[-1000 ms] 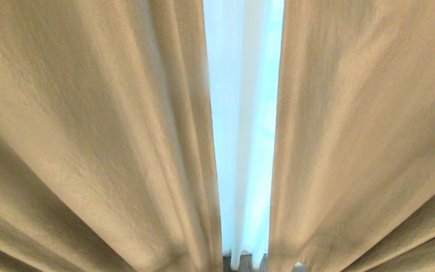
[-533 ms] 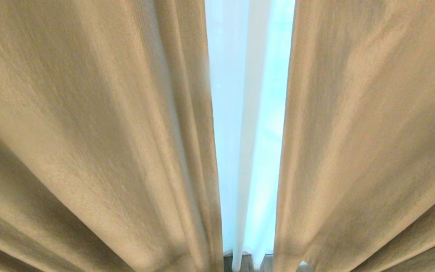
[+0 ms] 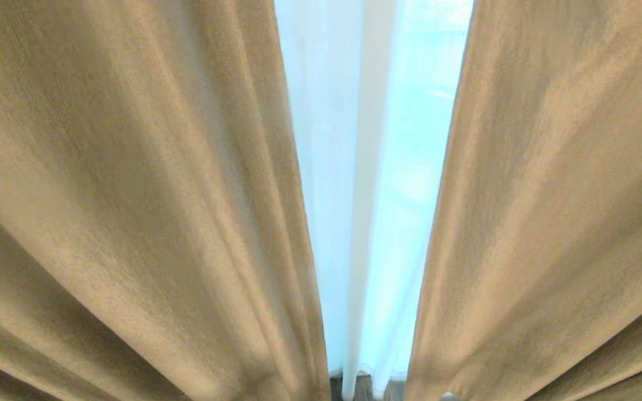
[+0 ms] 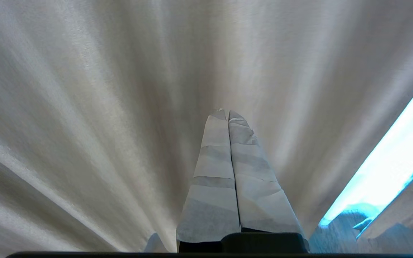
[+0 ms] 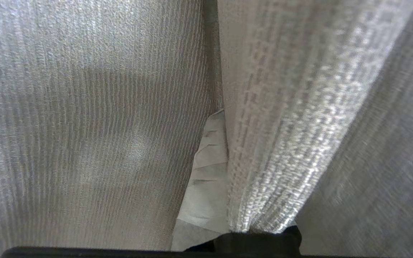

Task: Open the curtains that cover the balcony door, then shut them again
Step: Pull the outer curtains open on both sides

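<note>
The right gripper [image 5: 224, 172] is pinching a fold of the curtains [image 3: 549, 223] to drag it aside, while the left gripper [image 4: 228, 116] is closed on the left curtain, drawing it aside.

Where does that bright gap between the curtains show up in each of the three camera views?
Head view: the gap runs down the middle, sheer white layer inside it.
Left wrist view: a bright slanted strip at the right edge, beyond the shut left gripper.
Right wrist view: not in it; only fabric.
Shared landmark: the curtains, filling all three views.
</note>
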Motion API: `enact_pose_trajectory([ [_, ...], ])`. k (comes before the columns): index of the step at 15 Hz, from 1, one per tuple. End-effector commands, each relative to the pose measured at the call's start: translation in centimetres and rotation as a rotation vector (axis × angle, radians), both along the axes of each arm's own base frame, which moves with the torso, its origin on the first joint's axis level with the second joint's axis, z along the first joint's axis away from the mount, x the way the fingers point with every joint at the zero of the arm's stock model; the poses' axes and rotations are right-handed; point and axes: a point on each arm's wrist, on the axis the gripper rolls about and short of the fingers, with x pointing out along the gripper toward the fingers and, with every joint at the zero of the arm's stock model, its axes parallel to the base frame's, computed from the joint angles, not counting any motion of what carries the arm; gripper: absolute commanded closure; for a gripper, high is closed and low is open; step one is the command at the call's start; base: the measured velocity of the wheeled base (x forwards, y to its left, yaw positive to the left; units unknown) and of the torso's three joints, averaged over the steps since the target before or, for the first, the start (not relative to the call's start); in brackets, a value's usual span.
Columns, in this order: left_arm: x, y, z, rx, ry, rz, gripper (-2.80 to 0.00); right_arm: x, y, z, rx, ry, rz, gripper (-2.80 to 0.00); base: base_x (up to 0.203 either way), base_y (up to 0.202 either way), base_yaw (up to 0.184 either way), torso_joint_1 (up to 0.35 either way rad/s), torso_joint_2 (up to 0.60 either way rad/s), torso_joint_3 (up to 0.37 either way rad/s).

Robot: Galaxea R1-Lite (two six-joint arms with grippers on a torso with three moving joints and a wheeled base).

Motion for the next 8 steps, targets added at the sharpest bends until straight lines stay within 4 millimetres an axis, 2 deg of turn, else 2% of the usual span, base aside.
enact_pose_trajectory([
  [1,0.00,0.00,0.00,0.000,0.000,0.000,0.00,-0.20,-0.91,-0.23,-0.005,0.004,-0.008,0.00,0.000,0.000,0.000,0.000,0.00,0.000],
  [8,0.00,0.00,0.00,0.000,0.000,0.000,0.00,-0.32,-0.01,0.28,-0.011,0.002,0.046,0.00,0.000,0.000,0.000,0.000,0.00,0.000],
])
